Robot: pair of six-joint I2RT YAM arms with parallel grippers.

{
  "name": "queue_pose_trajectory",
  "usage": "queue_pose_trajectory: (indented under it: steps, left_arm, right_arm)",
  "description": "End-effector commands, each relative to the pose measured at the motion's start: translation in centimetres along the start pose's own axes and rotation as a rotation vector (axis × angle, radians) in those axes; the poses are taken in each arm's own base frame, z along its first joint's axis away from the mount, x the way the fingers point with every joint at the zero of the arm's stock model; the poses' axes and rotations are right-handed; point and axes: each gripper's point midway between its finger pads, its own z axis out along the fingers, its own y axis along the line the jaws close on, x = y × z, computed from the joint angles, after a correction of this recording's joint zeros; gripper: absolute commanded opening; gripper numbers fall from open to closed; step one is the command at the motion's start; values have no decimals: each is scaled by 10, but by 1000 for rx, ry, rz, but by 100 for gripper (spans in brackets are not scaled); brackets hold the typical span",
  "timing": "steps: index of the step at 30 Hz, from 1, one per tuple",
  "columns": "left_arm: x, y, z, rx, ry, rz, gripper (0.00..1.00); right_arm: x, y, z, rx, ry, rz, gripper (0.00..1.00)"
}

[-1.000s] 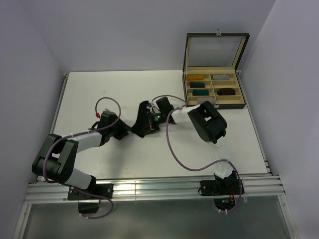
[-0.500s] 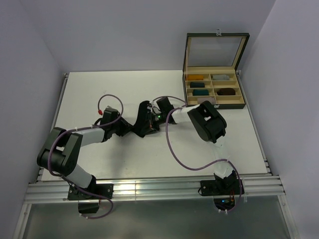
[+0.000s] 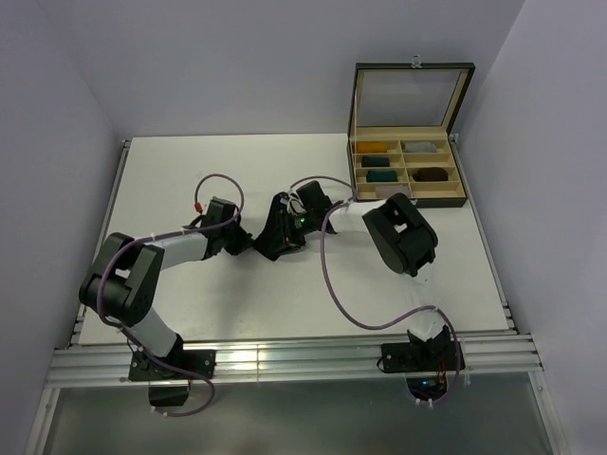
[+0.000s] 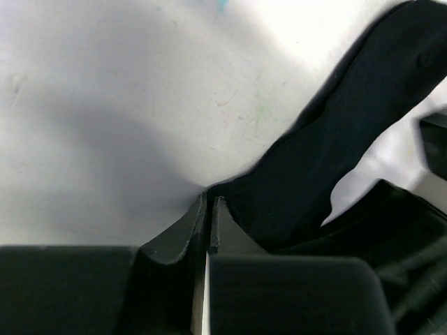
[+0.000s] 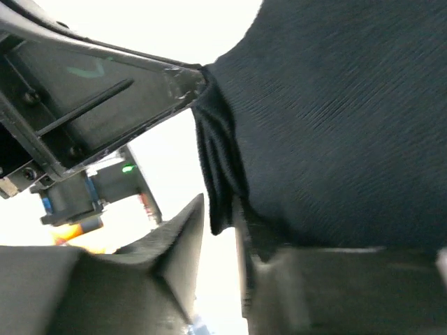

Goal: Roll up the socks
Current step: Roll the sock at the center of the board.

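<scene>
The socks (image 3: 272, 237) show as one dark bunch at the table's middle; I cannot tell two apart, and no stripes show. My left gripper (image 3: 247, 243) reaches in from the left. In the left wrist view its jaws (image 4: 209, 199) are pressed together right at a pointed corner of the black sock (image 4: 335, 153), which stretches up to the right. My right gripper (image 3: 286, 230) is at the bunch's right side. Its jaws (image 5: 220, 206) stand apart with a fold of dark ribbed fabric (image 5: 328, 125) hanging between them and draped over the right finger (image 5: 335, 286).
An open wooden box (image 3: 457, 171) stands at the back right, lid upright, with mustard, grey, teal and dark rolled bundles in its compartments. Purple cables loop over the table by both arms. The white walls close in at left, back and right.
My left gripper has slid right up to the sock and shut at its corner. My right gripper's jaws have come apart around the fold.
</scene>
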Motion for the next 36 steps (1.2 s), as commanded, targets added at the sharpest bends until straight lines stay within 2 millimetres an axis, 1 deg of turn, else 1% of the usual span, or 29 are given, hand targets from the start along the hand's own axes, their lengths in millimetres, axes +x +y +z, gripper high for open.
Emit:
queue_pose_trajectory:
  steps: [1, 2, 4, 5, 6, 7, 8, 9, 10, 11, 12, 13, 14, 15, 16, 17, 18, 19, 21, 23, 26, 29, 35, 36]
  left_arm:
    - [24, 69, 3, -268, 62, 89, 5]
    - [24, 69, 4, -273, 65, 93, 5]
    - [25, 68, 4, -280, 74, 110, 5]
    - [24, 68, 4, -282, 75, 113, 5]
    - [24, 66, 4, -281, 78, 122, 5]
    - [24, 64, 4, -281, 79, 126, 5]
    - [24, 63, 4, -278, 81, 129, 5]
    - [23, 60, 3, -273, 80, 134, 5]
    - [23, 59, 3, -271, 81, 139, 5]
    - [22, 58, 2, -272, 82, 145, 4]
    - [21, 56, 2, -269, 79, 151, 4]
    - [20, 55, 2, -271, 79, 157, 4]
    - [20, 54, 1, -268, 80, 157, 4]
    - [20, 53, 1, -263, 83, 161, 4]
    - [22, 52, 2, -259, 90, 161, 4]
    - [21, 50, 2, -255, 91, 161, 4]
    - [22, 50, 2, -252, 93, 159, 4]
    - [22, 49, 2, -251, 96, 160, 4]
    - [22, 49, 3, -247, 96, 163, 4]
    - [22, 48, 3, -245, 99, 164, 4]
    - [23, 48, 3, -244, 104, 165, 3]
    - [24, 49, 3, -247, 105, 165, 3]
    - [26, 49, 4, -242, 113, 164, 3]
    - [25, 48, 5, -239, 113, 162, 3]
  right_arm:
    - [-11, -8, -19, 198, -95, -150, 34]
    - [-16, 3, -27, 218, -127, -201, 36]
    - [-17, 4, -33, 306, -155, -290, 37]
    - [-18, 9, -37, 329, -175, -330, 37]
    - [-20, 17, -45, 356, -205, -399, 38]
    - [-24, 19, -47, 432, -254, -462, 38]
    - [-25, 22, -50, 470, -278, -515, 38]
    - [-28, 27, -57, 517, -315, -604, 37]
    - [-28, 30, -59, 550, -338, -659, 37]
    - [-22, 36, -54, 593, -357, -735, 36]
    - [-21, 36, -53, 615, -381, -810, 36]
    - [-18, 43, -53, 615, -401, -862, 35]
    - [-4, 38, -46, 630, -377, -909, 35]
    - [-8, 48, -42, 612, -421, -953, 35]
    - [-1, 46, -37, 626, -409, -1010, 35]
    - [1, 49, -33, 618, -408, -1034, 34]
    - [0, 49, -33, 630, -421, -1057, 34]
    - [3, 47, -27, 627, -410, -1073, 34]
    - [6, 49, -20, 617, -416, -1096, 34]
    - [5, 49, -15, 614, -417, -1106, 34]
    - [0, 48, -12, 632, -426, -1115, 34]
    - [-3, 52, -10, 628, -433, -1130, 35]
    - [-4, 44, -2, 638, -406, -1135, 35]
    - [-3, 39, 1, 642, -395, -1132, 35]
